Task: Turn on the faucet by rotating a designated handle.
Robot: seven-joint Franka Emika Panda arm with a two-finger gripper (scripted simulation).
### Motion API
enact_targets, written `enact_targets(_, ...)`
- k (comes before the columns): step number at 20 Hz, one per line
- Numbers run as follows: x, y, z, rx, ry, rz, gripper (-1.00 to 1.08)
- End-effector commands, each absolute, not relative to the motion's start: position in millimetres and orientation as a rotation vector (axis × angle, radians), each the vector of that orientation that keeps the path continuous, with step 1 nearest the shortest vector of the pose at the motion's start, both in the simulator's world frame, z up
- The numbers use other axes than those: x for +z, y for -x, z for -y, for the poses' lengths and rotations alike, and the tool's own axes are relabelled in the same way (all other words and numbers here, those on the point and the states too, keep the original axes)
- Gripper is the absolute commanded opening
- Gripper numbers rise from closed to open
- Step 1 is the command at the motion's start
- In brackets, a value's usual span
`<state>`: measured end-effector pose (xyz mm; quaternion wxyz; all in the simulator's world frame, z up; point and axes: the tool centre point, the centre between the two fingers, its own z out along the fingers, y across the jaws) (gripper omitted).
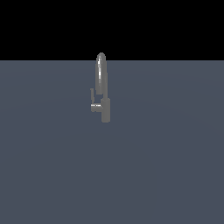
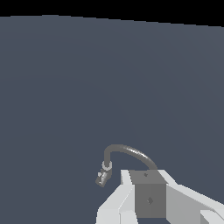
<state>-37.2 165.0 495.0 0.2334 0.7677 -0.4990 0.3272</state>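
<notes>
The faucet [image 1: 105, 109] stands alone on the grey floor in the exterior view: a short cylindrical body under a tall, narrow arched spout [image 1: 101, 72]. The handle [image 1: 92, 95] is a thin upright lever on a short stub on the side of the body toward the exterior view's left. No arm or gripper appears in that view. In the wrist view, white and grey parts of my gripper [image 2: 150, 197] fill the near edge. The curved spout [image 2: 127, 151] arches from the faucet's body to just behind them, which hide its nozzle. The handle shows small at the lower left of the body in that view.
A flat grey floor [image 1: 166, 166] stretches all around the faucet, with black background beyond its far edge. No other objects are in view.
</notes>
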Motion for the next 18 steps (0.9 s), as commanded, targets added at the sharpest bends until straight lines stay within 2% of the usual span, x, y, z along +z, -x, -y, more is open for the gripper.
enact_targets(1,471,18,-166,0.902,-2.068,1.405,-1.00)
enact_targets(11,351,-49,-146,0.860,-1.918,1.536,-1.00)
enact_targets(18,257,-80,-117,0.789,-1.827,1.641,-1.00)
